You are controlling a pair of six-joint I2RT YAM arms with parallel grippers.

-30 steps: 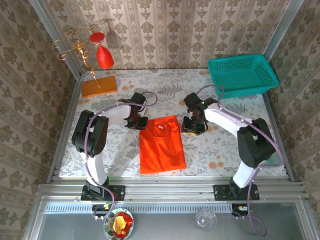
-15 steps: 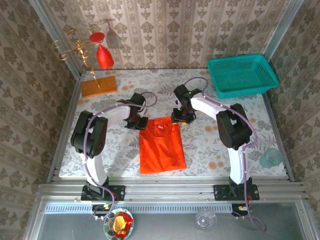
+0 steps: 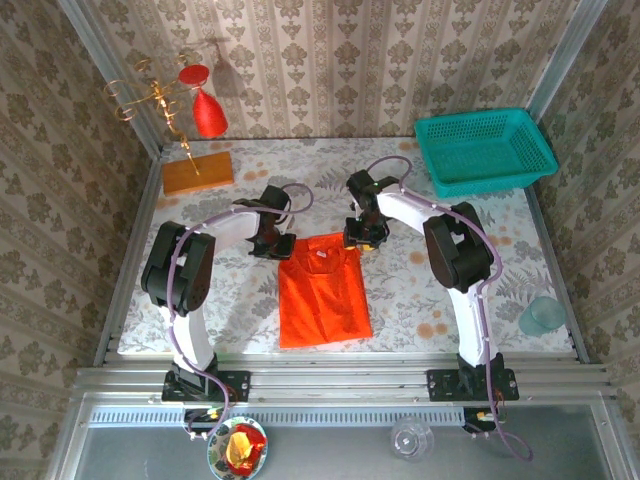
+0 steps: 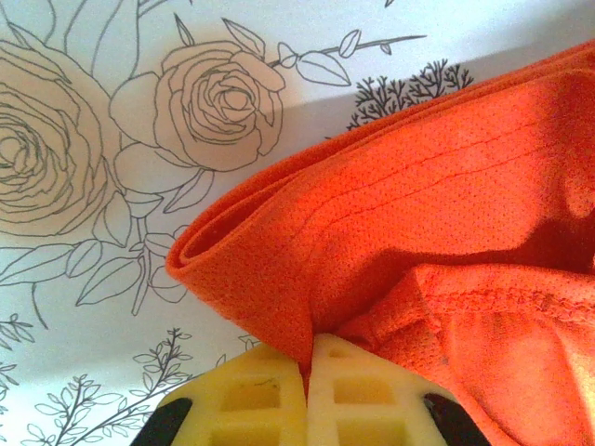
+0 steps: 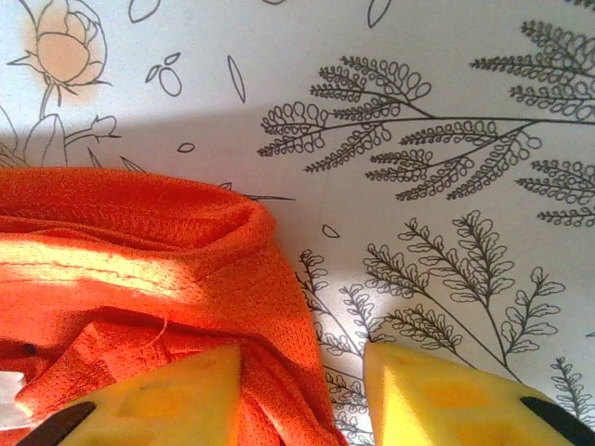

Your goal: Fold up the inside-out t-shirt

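orange-red t-shirt [image 3: 323, 290] lies folded narrow, mid worktop [image 3: 430, 290]. far-left corner is pinched in the fully closed left hand [image 4: 307, 348]. right hand [image 5: 299, 358] is held part open astride the far-right corner, unclamped; likely so both corners lift together.

Item: inside-out t-shirt [image 5: 139, 260], bright orange-red mesh knit, bunched in soft layered folds across the lower left. A stitched hem line is visible, and a rounded fold edge faces the open desk [image 5: 418, 139].
Item: white label [image 5: 11, 390], at the frame edge, partly cut off.
Item: right pincer [image 5: 302, 400], yellow fingers [image 5: 446, 400] set apart. One overlaps the cloth, the other rests over bare desk, and the shirt's edge lies between them.
Item: desk covering, white, with line-drawn ferns and a peach flower [image 5: 63, 51].
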